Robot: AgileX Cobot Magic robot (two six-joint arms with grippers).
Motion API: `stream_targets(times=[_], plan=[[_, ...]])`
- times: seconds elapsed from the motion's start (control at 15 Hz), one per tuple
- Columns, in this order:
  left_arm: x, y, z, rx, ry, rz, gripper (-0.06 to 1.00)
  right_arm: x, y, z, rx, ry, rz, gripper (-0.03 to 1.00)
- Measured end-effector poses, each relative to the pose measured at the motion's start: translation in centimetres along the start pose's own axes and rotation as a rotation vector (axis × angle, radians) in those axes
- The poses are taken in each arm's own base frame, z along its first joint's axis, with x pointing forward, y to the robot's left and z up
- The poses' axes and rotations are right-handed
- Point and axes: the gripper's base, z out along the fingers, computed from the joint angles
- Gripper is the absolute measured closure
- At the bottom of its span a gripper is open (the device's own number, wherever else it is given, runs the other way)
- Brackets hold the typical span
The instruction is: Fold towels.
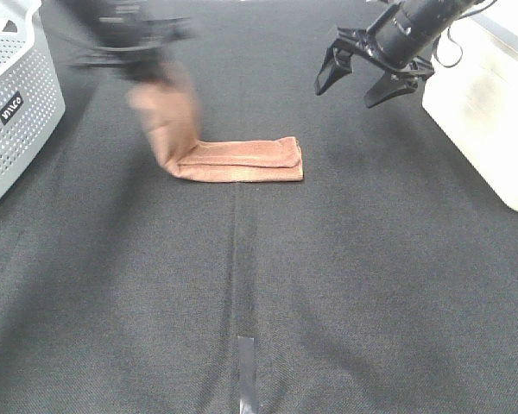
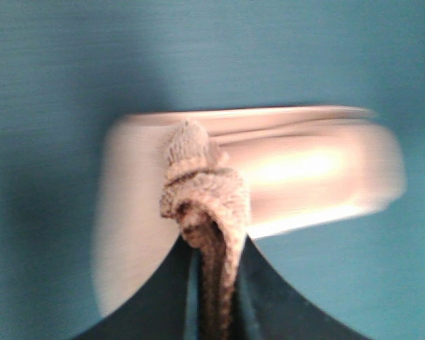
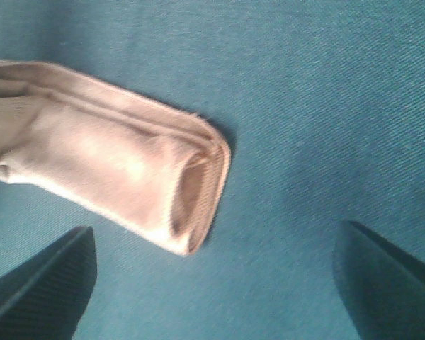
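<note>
Centrally, we see the brown towel (image 1: pixel 242 161) lying folded on the dark table (image 1: pixel 345 293), with its left end raised off the surface. We find the left claw (image 2: pixel 212 244) clamped on that raised end. The right claw (image 1: pixel 346 97) hangs with its fingers spread apart, clear of the towel's other end.

Towel (image 1: pixel 242 161) on table (image 1: pixel 328 302); basket (image 1: pixel 22 121) left — bin (image 1: pixel 488 103) right.

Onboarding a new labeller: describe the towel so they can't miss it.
On the black table, look midway between the white basket and the white bin. The towel is a brown folded strip, one end pinched up by the left gripper. It's the only brown, soft thing there.
</note>
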Motion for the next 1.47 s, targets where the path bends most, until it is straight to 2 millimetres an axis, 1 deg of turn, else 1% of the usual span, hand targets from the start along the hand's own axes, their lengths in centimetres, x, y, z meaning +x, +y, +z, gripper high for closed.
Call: stream_targets(times=[0.13, 0.2, 0.27, 0.33, 0.4, 0.47, 0.53, 0.6, 0.73, 0.8, 0.87, 0.93, 1.07, 1.13, 1.2, 1.33, 1.4, 1.47], plan=[[0.8, -2.7, 2.3, 0.059, -0.036, -0.04, 0.88, -0.1, 0.1, -0.2, -0.002, -0.003, -0.001, 0.12], [1.2, -3.5, 3.7, 0.076, -0.052, -0.058, 0.88, 0.0, 0.1, -0.3, -0.003, -0.001, -0.001, 0.12], [1.9, -4.1, 5.7, 0.093, -0.055, -0.085, 0.88, 0.0, 0.1, -0.3, -0.004, 0.003, -0.001, 0.12], [2.4, -4.4, 7.0, 0.107, -0.057, -0.113, 0.88, 0.0, 0.1, -0.3, -0.003, 0.007, -0.002, 0.12], [2.7, -4.7, 8.0, 0.124, -0.065, -0.148, 0.87, 0.1, 0.2, -0.3, -0.006, 0.019, -0.002, 0.12], [3.0, -4.9, 8.9, 0.146, -0.069, -0.184, 0.84, 0.2, 0.2, -0.3, -0.005, 0.021, -0.003, 0.12], [3.2, -5.1, 9.4, 0.163, -0.075, -0.206, 0.79, 0.2, 0.2, -0.3, -0.006, 0.021, -0.003, 0.12], [3.2, -5.3, 9.7, 0.176, -0.085, -0.222, 0.69, 0.2, 0.2, -0.3, -0.006, 0.021, -0.003, 0.12], [3.2, -5.8, 9.8, 0.196, -0.107, -0.239, 0.43, 0.2, 0.2, -0.3, -0.005, 0.024, -0.004, 0.12], [3.0, -5.8, 9.7, 0.208, -0.123, -0.253, 0.33, 0.2, 0.2, -0.3, -0.005, 0.026, -0.004, 0.12], [2.8, -6.0, 9.7, 0.23, -0.145, -0.278, 0.26, 0.3, 0.2, -0.3, -0.006, 0.031, -0.004, 0.12], [2.7, -6.0, 9.6, 0.235, -0.15, -0.283, 0.25, 0.3, 0.2, -0.3, -0.007, 0.035, -0.004, 0.12], [1.4, -5.1, 8.0, 0.24, -0.19, -0.302, 0.24, 0.3, 0.5, -0.3, -0.045, 0.036, 0.017, 0.12], [0.4, -4.2, 6.7, 0.23, -0.217, -0.291, 0.24, 0.2, 0.9, -0.3, -0.084, 0.026, 0.041, 0.12], [-0.7, -3.0, 5.0, 0.212, -0.247, -0.267, 0.24, 0.1, 1.5, -0.3, -0.138, 0.014, 0.065, 0.12], [-2.8, -0.5, 1.0, 0.166, -0.316, -0.223, 0.24, -0.1, 3.4, 0.2, -0.279, -0.011, 0.073, 0.12], [-3.5, 0.6, -0.6, 0.145, -0.329, -0.209, 0.24, -0.2, 4.7, 0.8, -0.35, -0.022, 0.063, 0.12], [-3.8, 1.5, -1.8, 0.126, -0.328, -0.201, 0.24, 0.0, 5.7, 1.9, -0.413, -0.022, 0.065, 0.12]])
